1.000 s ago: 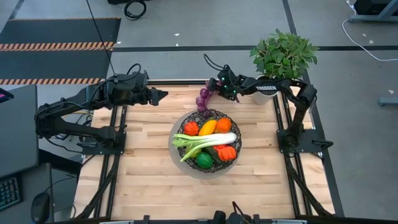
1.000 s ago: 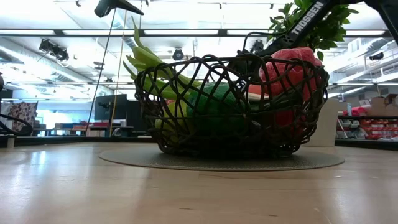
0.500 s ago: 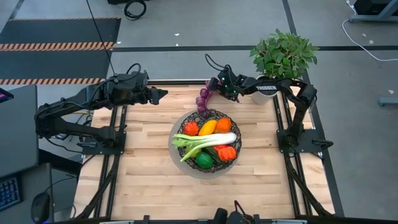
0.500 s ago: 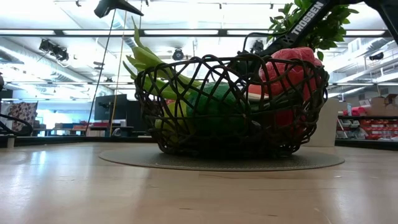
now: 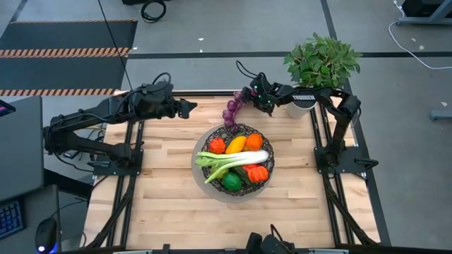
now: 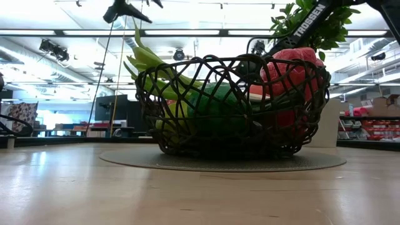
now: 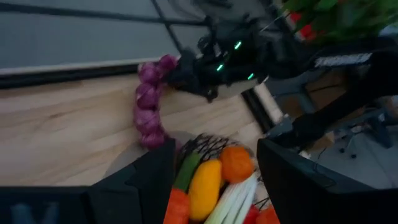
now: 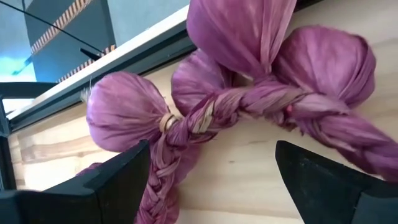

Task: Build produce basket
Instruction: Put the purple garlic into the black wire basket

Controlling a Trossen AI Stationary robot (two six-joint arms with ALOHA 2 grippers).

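From above, we see the basket (image 5: 236,163) in the middle of the table (image 5: 162,197), full of produce (image 5: 235,162). The braid of purple bulbs hangs by its far rim, and the right gripper (image 5: 246,94) holds its top. The left gripper (image 5: 189,108) waits open over the table's far left. Low down, we see the dark mesh basket (image 6: 232,106) on its pale base. The right wrist view shows the braid of purple bulbs between wide fingers (image 8: 118,180).
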